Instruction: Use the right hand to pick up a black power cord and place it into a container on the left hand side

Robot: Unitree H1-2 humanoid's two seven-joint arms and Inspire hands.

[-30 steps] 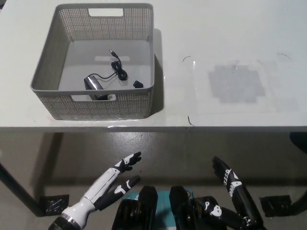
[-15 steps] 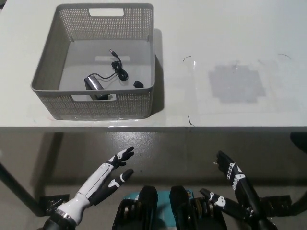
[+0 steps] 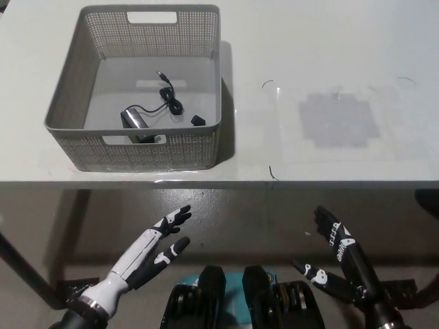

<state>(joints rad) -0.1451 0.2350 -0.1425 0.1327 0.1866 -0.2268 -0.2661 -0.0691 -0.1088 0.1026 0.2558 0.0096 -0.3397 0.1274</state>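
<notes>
The black power cord (image 3: pixel 164 101) lies coiled on the floor of the grey woven basket (image 3: pixel 75 140), joined to a dark adapter block (image 3: pixel 136 122); a small black plug (image 3: pixel 197 120) rests beside it. The basket stands on the left part of the white table (image 3: pixel 329 48). My white left hand (image 3: pixel 161 240) hangs open below the table's front edge at the lower left. My black right hand (image 3: pixel 336 240) is low at the lower right, open, holding nothing. Both hands are well away from the basket.
A grey rectangular patch (image 3: pixel 338 120) marks the table's right half, with a few thin dark marks (image 3: pixel 272 173) near the front edge. Under the table, a dark floor shows, with a table leg (image 3: pixel 27 271) at the lower left.
My right hand has drifted forward and to the right, toward the table edge. My left hand has shifted slightly. The cord and basket have not moved.
</notes>
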